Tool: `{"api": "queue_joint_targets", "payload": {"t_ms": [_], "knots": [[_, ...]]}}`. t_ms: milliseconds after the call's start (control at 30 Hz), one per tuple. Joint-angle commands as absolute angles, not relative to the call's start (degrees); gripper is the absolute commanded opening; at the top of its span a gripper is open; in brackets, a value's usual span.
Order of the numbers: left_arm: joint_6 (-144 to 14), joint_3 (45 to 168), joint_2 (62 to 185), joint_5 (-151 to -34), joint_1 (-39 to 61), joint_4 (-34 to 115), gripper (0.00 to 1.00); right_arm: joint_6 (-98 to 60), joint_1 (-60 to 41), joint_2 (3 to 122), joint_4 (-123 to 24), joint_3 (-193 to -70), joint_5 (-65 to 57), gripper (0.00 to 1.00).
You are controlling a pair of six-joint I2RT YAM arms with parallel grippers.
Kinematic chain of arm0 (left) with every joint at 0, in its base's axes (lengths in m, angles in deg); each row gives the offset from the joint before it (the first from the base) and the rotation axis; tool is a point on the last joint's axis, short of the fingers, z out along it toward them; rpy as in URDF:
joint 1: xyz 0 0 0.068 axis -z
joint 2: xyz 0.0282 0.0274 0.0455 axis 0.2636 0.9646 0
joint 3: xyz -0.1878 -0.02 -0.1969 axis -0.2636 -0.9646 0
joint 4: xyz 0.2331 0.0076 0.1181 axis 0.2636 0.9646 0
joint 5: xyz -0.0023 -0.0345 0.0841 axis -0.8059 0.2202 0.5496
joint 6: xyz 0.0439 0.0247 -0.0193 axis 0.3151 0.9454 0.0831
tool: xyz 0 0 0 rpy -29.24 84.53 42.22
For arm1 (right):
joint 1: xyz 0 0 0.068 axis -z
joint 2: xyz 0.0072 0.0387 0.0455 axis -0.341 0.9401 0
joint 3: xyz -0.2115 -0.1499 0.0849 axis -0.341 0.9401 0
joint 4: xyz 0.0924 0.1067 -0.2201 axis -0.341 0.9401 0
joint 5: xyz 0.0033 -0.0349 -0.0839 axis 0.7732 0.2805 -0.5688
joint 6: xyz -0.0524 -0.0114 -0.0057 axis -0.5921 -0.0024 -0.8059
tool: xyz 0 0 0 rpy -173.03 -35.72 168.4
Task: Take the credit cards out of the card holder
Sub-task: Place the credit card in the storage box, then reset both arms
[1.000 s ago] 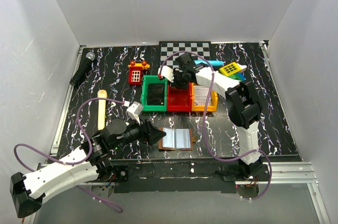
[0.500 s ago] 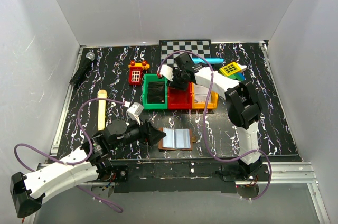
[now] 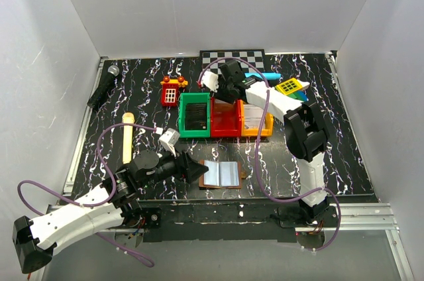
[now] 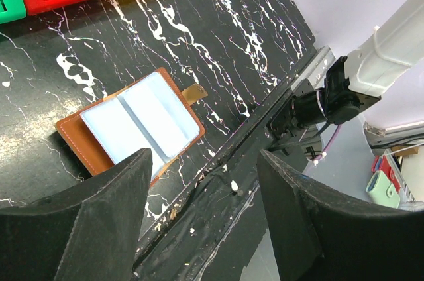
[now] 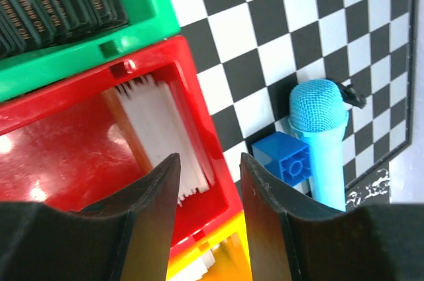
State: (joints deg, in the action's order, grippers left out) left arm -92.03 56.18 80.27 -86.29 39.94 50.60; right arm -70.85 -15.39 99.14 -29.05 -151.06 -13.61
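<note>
Card holder (image 3: 222, 175) lies open flat on the marbled black table (image 3: 291, 155), pale blue panels up, near the front edge and in front of the red bin (image 3: 225, 126). Left gripper (image 3: 200, 173) hovers just beside the holder's left edge, fingers (image 4: 99, 215) apart and empty, not touching it. Right gripper (image 3: 222, 94) is above the red bin's back wall, fingers (image 5: 156, 208) apart and holding nothing. A stack of white cards (image 5: 165, 132) stands on edge inside the red bin below it. Green bin (image 3: 194, 116) to the left holds dark cards. A blue toy microphone (image 5: 319, 135) lies on the checkerboard (image 5: 265, 36).
</note>
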Motion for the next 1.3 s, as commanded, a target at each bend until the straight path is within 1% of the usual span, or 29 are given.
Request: {"api": "queue_joint_targets", "payload": {"t_ms": [0, 233, 400, 433, 500, 600, 700, 767, 800, 867, 933, 1100, 1167, 1267], "knots": [[-91.91, 55.60, 79.88, -86.66, 39.65, 49.70, 0.64, -70.95, -15.04, 98.74, -32.84, -153.57, -16.97, 0.50], [-91.82, 55.78, 79.70, -86.40, 39.65, 50.06, 0.64, -69.28, -15.13, 97.52, -35.03, -153.48, -19.42, 0.51], [-91.74, 56.39, 79.70, -86.14, 39.65, 50.50, 0.65, -67.87, -15.04, 94.18, -37.85, -153.92, -20.83, 0.57], [-91.91, 56.48, 79.70, -85.96, 39.65, 50.58, 0.65, -67.52, -15.13, 93.30, -37.94, -154.27, -21.01, 0.59], [-92.00, 56.83, 79.52, -85.78, 39.65, 50.85, 0.66, -65.95, -15.13, 91.81, -38.46, -154.62, -22.15, 0.60], [-92.53, 57.53, 79.17, -85.08, 39.65, 51.98, 0.68, -58.67, -15.13, 88.12, -38.81, -154.28, -26.79, 0.62], [-94.02, 58.76, 78.65, -80.43, 39.65, 54.00, 0.71, -46.46, -15.13, 84.17, -35.58, -153.32, -33.47, 0.62], [-94.72, 59.47, 78.56, -77.88, 39.65, 55.24, 0.73, -37.24, -15.22, 80.13, -34.16, -149.55, -36.64, 0.62], [-94.99, 59.99, 78.73, -77.09, 39.65, 55.68, 0.75, -33.02, -15.22, 77.76, -33.20, -147.35, -36.74, 0.66], [-95.78, 61.13, 79.52, -75.68, 39.65, 56.64, 0.77, -27.21, -15.31, 72.75, -30.30, -142.79, -36.57, 0.85], [-97.00, 63.06, 80.66, -73.93, 39.56, 58.40, 0.79, -19.13, -15.22, 66.34, -28.80, -136.56, -35.70, 0.87], [-99.11, 70.70, 86.28, -70.40, 36.58, 65.94, 0.82, -8.29, -14.69, 45.96, -35.47, -113.62, -25.68, 0.89], [-99.91, 74.31, 88.74, -72.41, 31.67, 69.38, 0.82, -2.69, -14.69, 38.14, -33.55, -106.50, -26.10, 0.90], [-100.96, 76.25, 89.89, -78.64, 21.22, 71.59, 0.82, 0.94, -14.78, 28.64, -29.25, -99.89, -28.47, 0.91]]}}
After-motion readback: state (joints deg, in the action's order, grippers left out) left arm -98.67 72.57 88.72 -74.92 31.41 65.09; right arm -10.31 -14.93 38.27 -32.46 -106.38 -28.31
